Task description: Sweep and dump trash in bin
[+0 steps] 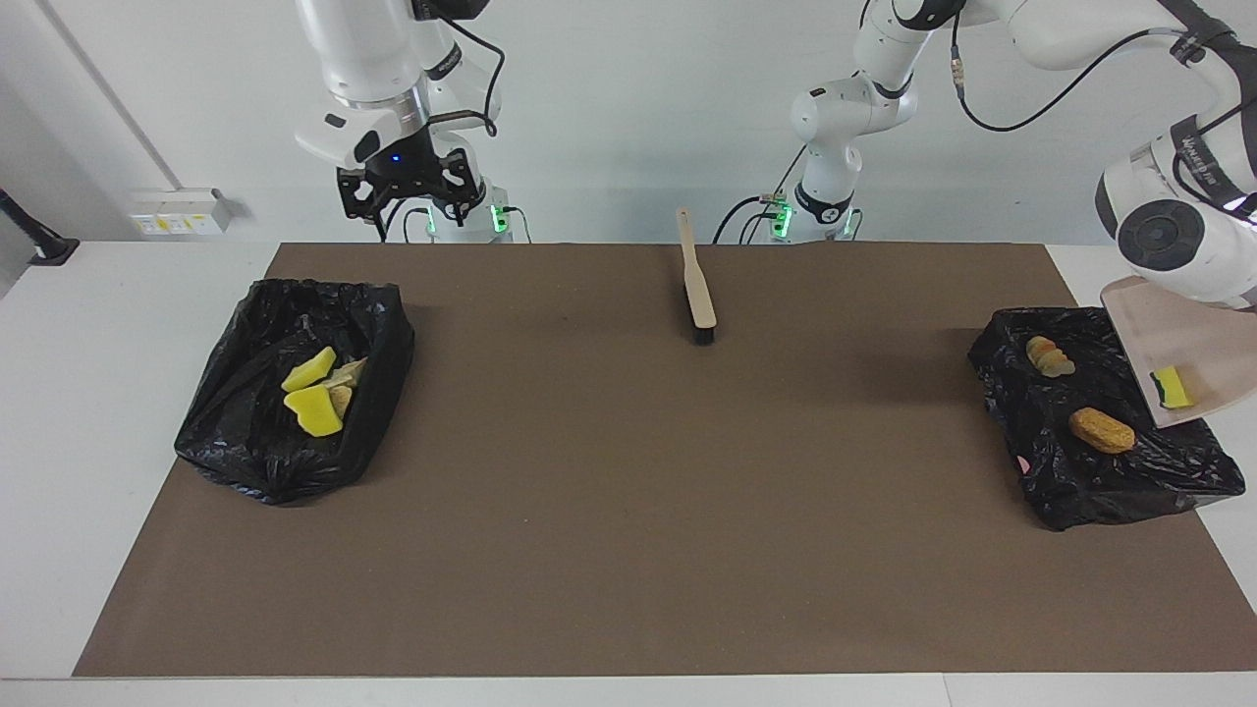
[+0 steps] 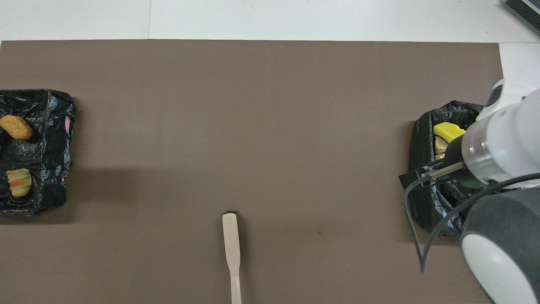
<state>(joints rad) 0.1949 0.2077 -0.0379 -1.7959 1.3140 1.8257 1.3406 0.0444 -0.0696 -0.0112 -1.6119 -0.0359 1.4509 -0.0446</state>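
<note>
My left arm's wrist [image 1: 1174, 231] holds the beige dustpan [image 1: 1193, 339] tilted over the black bin [image 1: 1100, 462] at the left arm's end; its fingers are hidden, shut on the pan's handle. A yellow sponge piece of trash [image 1: 1172, 388] lies in the pan's low end. Two tan lumps [image 1: 1049, 356] [image 1: 1102, 430] rest in that bin. My right gripper [image 1: 408, 208] hangs open and empty, high over the second black bin [image 1: 255, 442], which holds yellow chunks [image 1: 312, 393]. In the overhead view the right arm covers much of that bin [image 2: 424, 169].
The beige brush [image 1: 698, 285] with black bristles lies on the brown mat [image 1: 628, 511], midway between the bins and near the robots' edge; its handle [image 2: 231, 245] shows in the overhead view. White table surrounds the mat.
</note>
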